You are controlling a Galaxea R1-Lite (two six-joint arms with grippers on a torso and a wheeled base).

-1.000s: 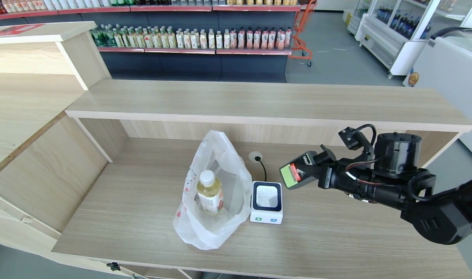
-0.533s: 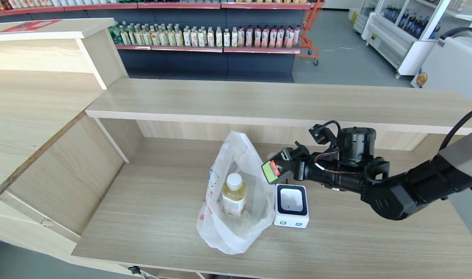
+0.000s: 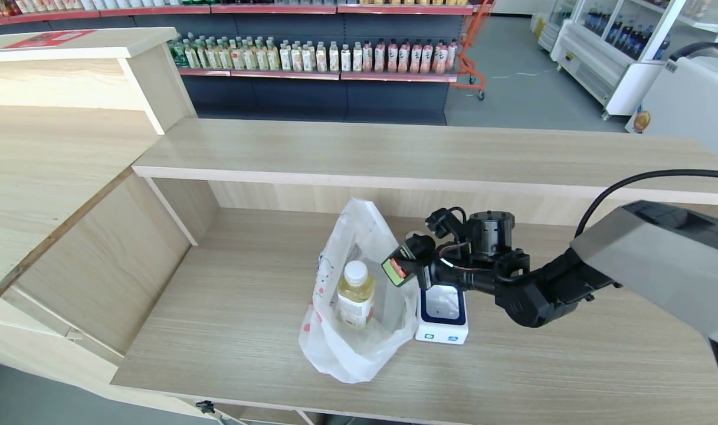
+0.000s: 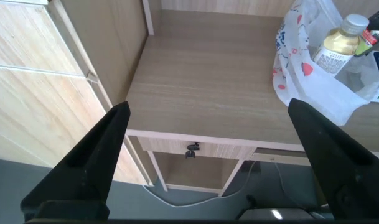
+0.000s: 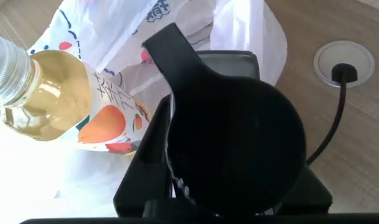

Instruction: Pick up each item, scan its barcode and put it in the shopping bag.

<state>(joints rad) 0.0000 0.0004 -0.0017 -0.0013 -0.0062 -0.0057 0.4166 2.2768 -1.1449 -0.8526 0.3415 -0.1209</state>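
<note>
Head view: right gripper (image 3: 401, 264) at frame centre, pinching a small green-and-red box (image 3: 394, 270) just above the right rim of the shopping bag (image 3: 347, 354).
Bag: white plastic, standing open on the wooden counter (image 3: 229, 330), with a capped drink bottle (image 3: 356, 293) upright inside.
Right of bag: barcode scanner (image 3: 442, 319) just beside it, beneath the right arm.
Left wrist view: left gripper (image 4: 209, 107) with fingers spread wide apart, above the counter's front edge.

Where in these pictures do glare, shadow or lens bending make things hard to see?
Head view: the edges of the counter bow slightly toward the borders. Right wrist view: the shopping bag glares white beside the bottle, and a black shape close to the lens covers the middle. Left wrist view: even light, no glare.
</note>
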